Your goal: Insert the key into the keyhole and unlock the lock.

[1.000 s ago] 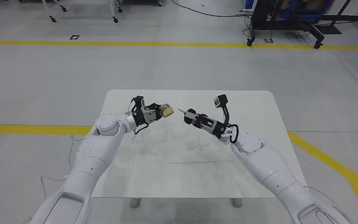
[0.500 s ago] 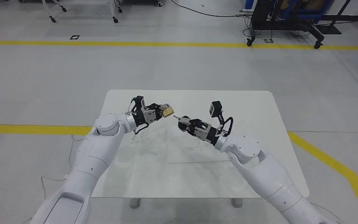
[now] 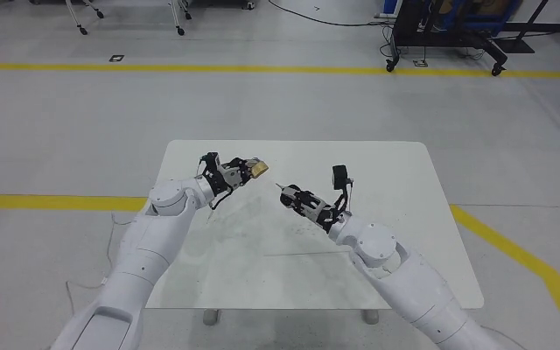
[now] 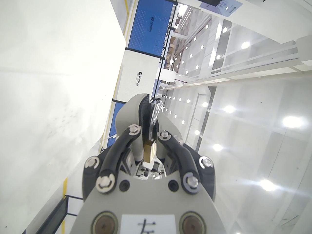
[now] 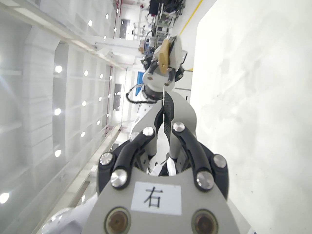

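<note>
My left gripper (image 3: 252, 166) is shut on a brass padlock (image 3: 259, 164), held above the white table (image 3: 394, 175) left of its centre. In the left wrist view the lock's brass body (image 4: 148, 152) sits between the closed fingers, with the silver shackle toward the tips. My right gripper (image 3: 285, 193) is shut on the key (image 3: 278, 186), whose thin blade points toward the lock with a small gap between them. In the right wrist view the key (image 5: 164, 98) sticks out past the tips, aimed just below the padlock (image 5: 164, 54).
Scuff marks dot the middle of the table. Carts and racks stand on the floor far beyond the table's back edge. A yellow floor line (image 3: 52, 201) runs past both sides.
The right arm swung in toward the table's centre and lowered the key slightly. The left gripper drew the padlock a little back and away, so the gap to the key widened.
</note>
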